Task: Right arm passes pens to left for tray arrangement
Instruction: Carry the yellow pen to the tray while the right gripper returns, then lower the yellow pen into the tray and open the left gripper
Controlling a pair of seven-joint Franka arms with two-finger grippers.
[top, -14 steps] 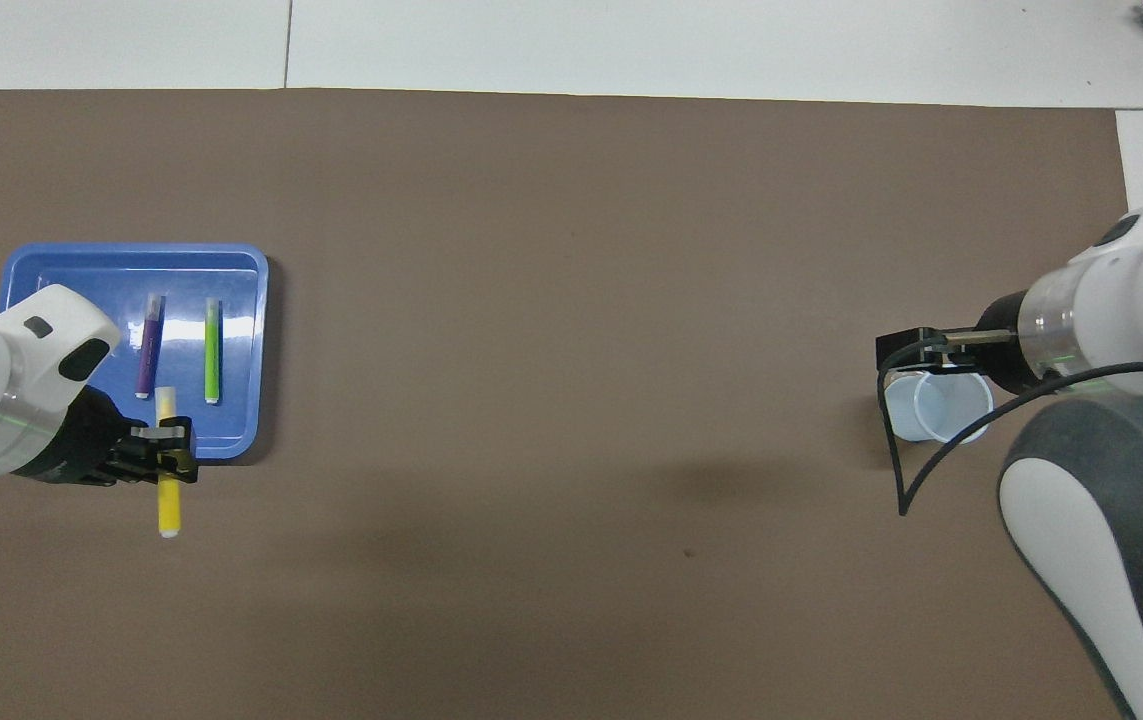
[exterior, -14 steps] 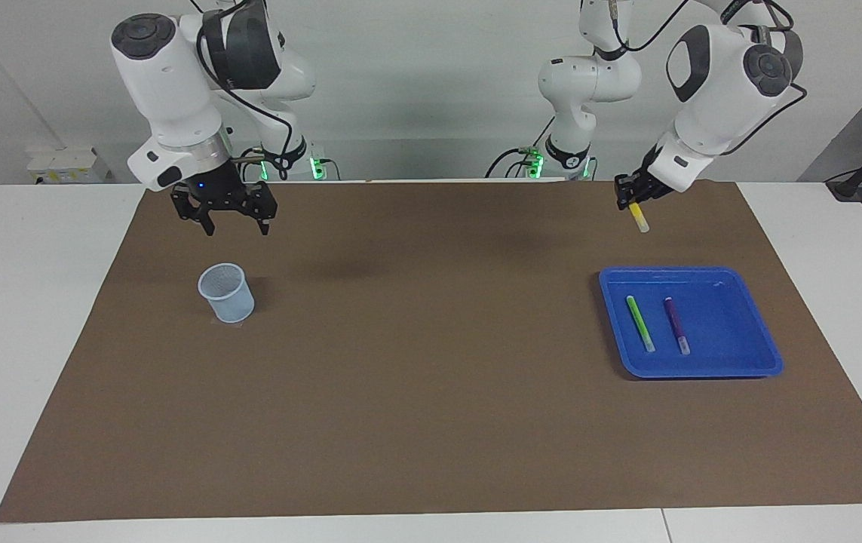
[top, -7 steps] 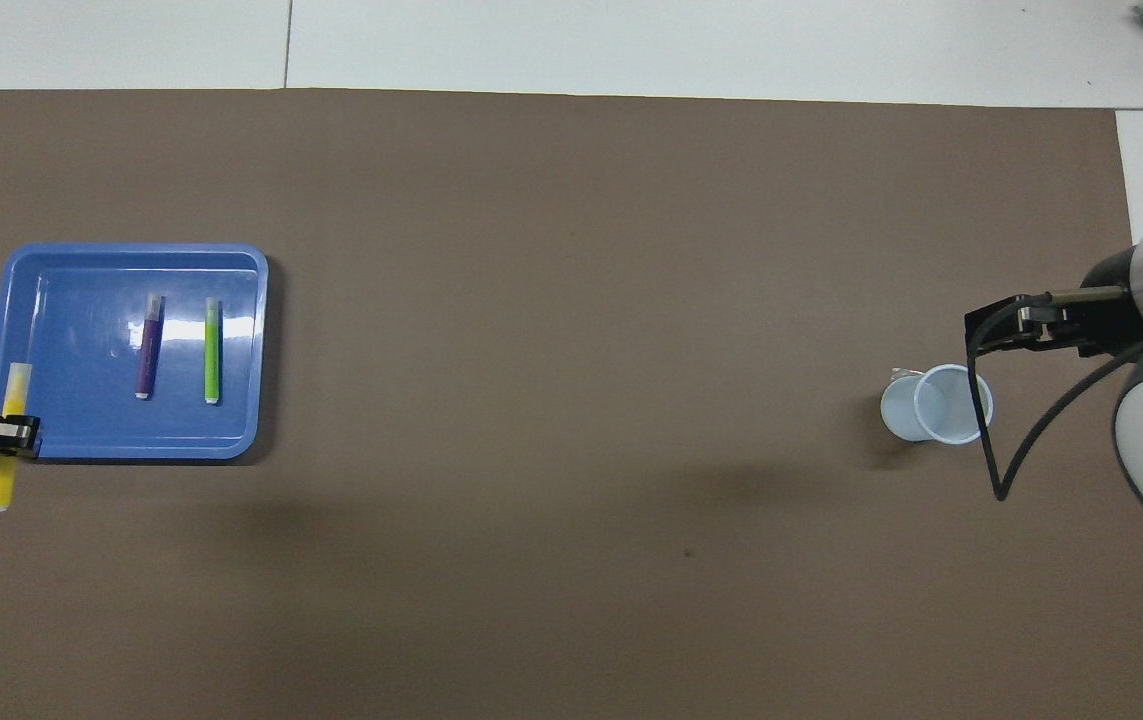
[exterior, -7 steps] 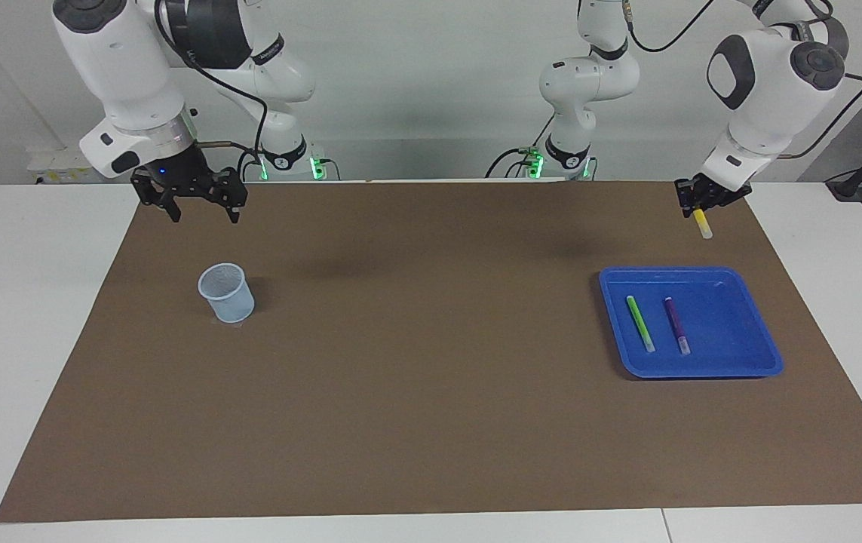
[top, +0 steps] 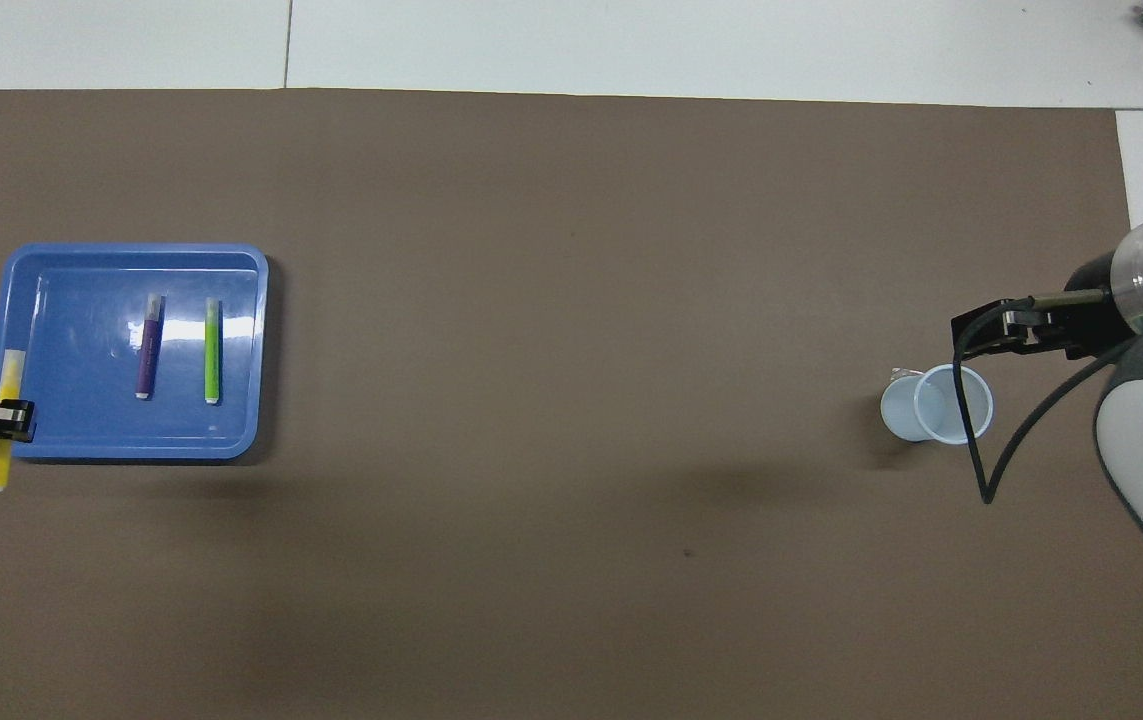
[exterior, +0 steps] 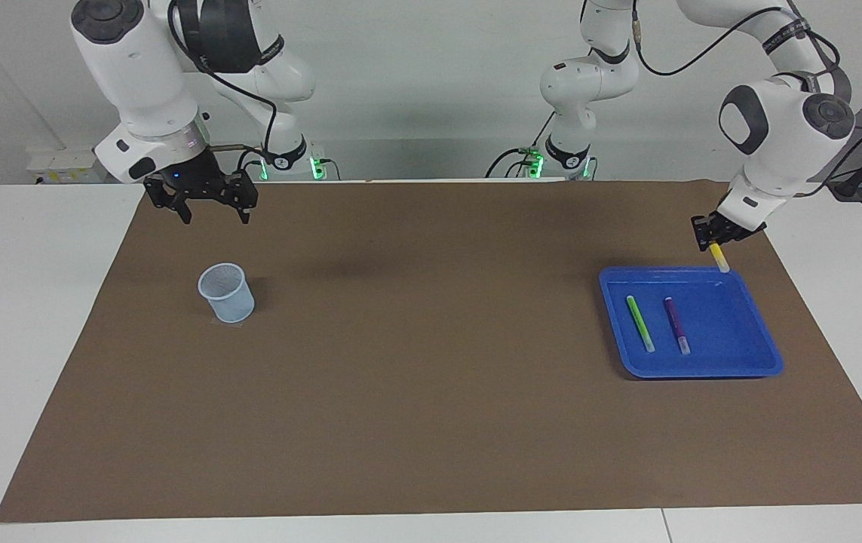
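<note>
My left gripper (exterior: 711, 235) is shut on the yellow pen (exterior: 720, 257) and holds it in the air over the tray's edge nearest the robots; it also shows in the overhead view (top: 3, 420), gripping the yellow pen (top: 2, 425). The blue tray (exterior: 740, 363) lies at the left arm's end of the table and shows in the overhead view (top: 81, 262). The green pen (exterior: 639, 323) and the purple pen (exterior: 676, 325) lie side by side in it. My right gripper (exterior: 208, 207) is open and empty, in the air above the mat near the mesh cup.
A small pale-blue mesh cup (exterior: 226, 292) stands on the brown mat (exterior: 415, 362) at the right arm's end; it also shows in the overhead view (top: 936, 404). A black cable loops from the right arm over the cup in the overhead view.
My left gripper has carried the yellow pen outward toward the left arm's end of the table, then down to the tray's near edge. My right gripper moved off the cup and rose.
</note>
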